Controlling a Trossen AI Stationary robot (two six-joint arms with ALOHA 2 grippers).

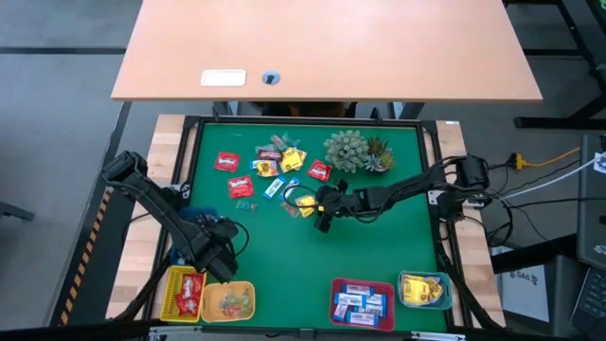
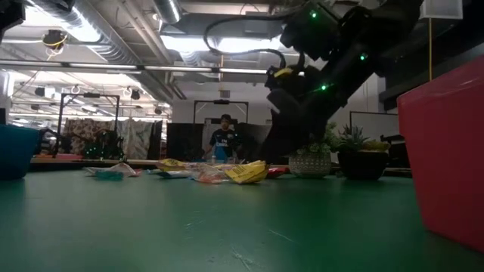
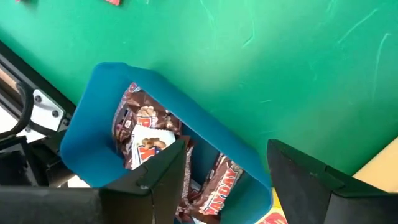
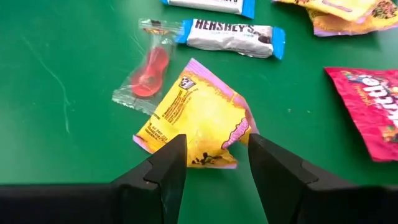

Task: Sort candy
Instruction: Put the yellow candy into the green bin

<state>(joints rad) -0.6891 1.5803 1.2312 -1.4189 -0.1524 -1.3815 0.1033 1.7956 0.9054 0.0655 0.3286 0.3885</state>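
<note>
yellow candy packet (image 4: 198, 124), blue tray (image 3: 99, 130), green table (image 1: 379, 237)

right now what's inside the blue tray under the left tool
The blue tray holds brown-wrapped candy bars. The open left tool hangs above it, its fingers covering part of the pile, so a count isn't possible.

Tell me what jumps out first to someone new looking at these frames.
The loose candy pile scattered at the far middle of the green mat, beside a spiky green plant. The right pincer sits low over a yellow packet, fingers open either side of its edge. At the left edge, the left pincer hangs open over a blue tray of brown-wrapped bars.
</note>
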